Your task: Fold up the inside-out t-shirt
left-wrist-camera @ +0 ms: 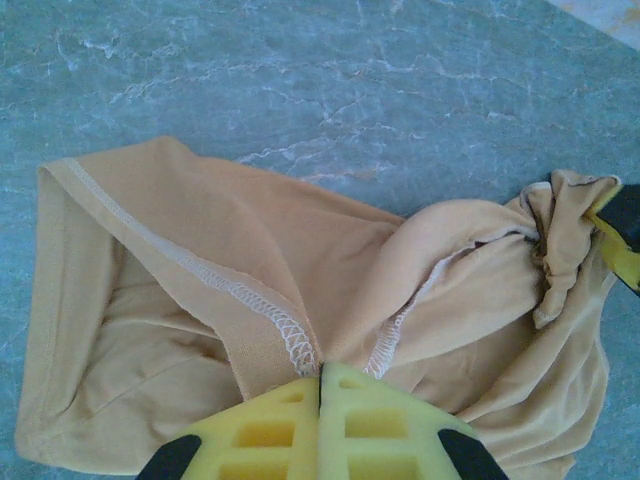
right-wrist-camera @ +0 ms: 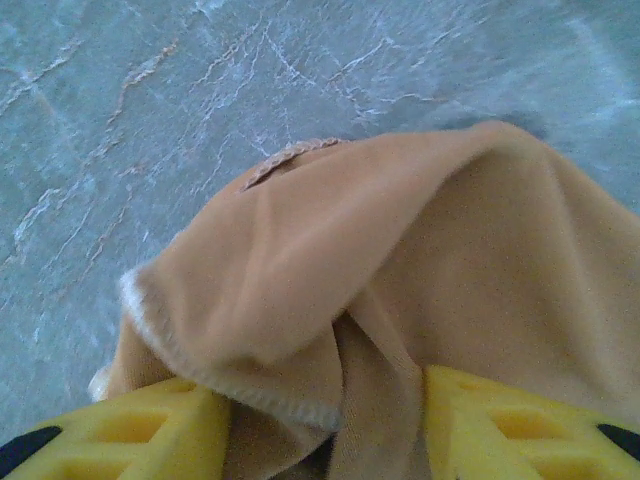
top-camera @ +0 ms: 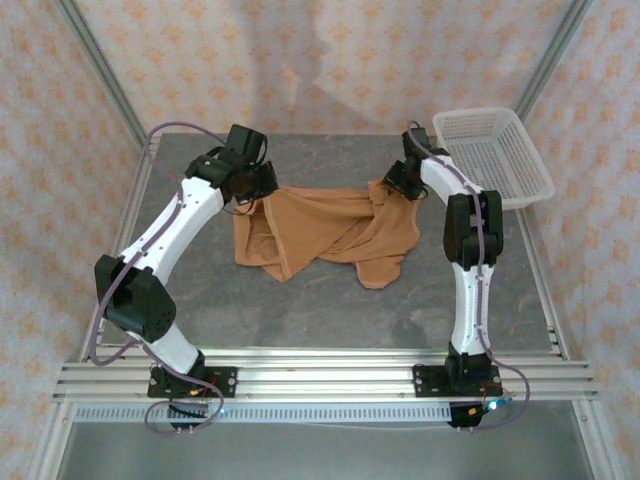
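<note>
The tan inside-out t-shirt (top-camera: 320,235) lies crumpled across the middle of the grey table, its white overlock seams (left-wrist-camera: 270,310) facing up. My left gripper (top-camera: 250,195) is at the shirt's left back corner. In the left wrist view its yellow jaws (left-wrist-camera: 321,372) are pressed together on a seam fold of the cloth. My right gripper (top-camera: 395,190) is at the shirt's right back corner. There its yellow fingers (right-wrist-camera: 150,420) stand apart with a bunched fold of the t-shirt (right-wrist-camera: 400,260) lying between them, and the gripper (right-wrist-camera: 325,400) is open around it.
A white plastic basket (top-camera: 495,155) stands at the back right, partly over the table edge. Bare grey marbled tabletop (top-camera: 320,310) stretches in front of the shirt. Metal frame posts and patterned walls enclose the table.
</note>
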{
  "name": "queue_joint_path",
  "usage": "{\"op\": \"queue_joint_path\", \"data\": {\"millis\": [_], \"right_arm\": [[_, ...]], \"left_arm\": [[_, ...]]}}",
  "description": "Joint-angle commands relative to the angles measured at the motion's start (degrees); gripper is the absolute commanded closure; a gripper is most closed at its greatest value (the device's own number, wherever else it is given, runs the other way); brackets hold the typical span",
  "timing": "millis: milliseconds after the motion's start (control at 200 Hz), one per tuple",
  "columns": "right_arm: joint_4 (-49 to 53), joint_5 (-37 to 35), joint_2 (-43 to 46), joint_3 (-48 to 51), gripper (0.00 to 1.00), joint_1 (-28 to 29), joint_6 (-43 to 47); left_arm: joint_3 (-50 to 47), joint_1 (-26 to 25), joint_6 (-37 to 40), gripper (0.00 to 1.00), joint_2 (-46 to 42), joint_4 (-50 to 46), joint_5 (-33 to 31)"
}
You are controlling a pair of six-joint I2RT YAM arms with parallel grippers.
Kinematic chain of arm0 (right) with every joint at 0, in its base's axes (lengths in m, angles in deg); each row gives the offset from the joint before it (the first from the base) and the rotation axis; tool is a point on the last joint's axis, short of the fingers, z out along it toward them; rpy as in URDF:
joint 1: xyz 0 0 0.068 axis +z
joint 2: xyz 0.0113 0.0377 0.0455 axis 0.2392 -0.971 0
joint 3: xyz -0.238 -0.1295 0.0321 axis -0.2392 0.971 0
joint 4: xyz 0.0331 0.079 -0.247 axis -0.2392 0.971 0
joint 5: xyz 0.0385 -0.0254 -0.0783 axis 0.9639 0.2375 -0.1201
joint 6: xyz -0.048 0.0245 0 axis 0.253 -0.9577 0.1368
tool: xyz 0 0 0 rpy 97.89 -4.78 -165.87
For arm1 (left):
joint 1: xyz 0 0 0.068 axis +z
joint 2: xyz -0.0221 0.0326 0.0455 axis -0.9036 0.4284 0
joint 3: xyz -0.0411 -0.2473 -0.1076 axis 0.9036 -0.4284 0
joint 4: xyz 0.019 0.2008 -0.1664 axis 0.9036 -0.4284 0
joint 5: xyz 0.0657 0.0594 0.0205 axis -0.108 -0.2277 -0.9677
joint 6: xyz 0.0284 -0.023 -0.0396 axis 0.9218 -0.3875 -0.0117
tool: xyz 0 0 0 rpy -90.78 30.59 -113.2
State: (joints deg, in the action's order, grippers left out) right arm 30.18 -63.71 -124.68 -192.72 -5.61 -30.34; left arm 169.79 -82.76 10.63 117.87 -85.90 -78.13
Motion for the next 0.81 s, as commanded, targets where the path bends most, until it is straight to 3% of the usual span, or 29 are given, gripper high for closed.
{"op": "queue_joint_path", "data": {"millis": [0, 80, 150, 405, 801], "right_arm": [[-2.6, 1.8, -3.6, -4.5, 0.54, 0.6, -3.6], [-2.0, 1.8, -3.9, -6.5, 0.82, 0.7, -4.0], [-0.6, 1.6, -1.7, -6.8, 1.0, 0.7, -3.7], [6.6, -2.8, 19.0, -3.7, 1.0, -0.3, 1.9], [7.7, -4.4, 52.7, 8.2, 1.0, -1.4, 3.8]], "left_arm": [[-0.1, 1.0, 1.7, 1.0, -0.5, -2.8, 0.6], [-0.3, 1.6, 2.3, 1.0, -0.8, -3.2, 0.7], [-0.5, 2.2, 2.5, 1.0, -1.4, -3.5, 0.6], [6.4, 9.3, 5.1, 1.0, -5.8, -9.4, 2.2], [13.9, 21.0, 0.8, 1.0, -24.1, -11.0, 1.4]]}}
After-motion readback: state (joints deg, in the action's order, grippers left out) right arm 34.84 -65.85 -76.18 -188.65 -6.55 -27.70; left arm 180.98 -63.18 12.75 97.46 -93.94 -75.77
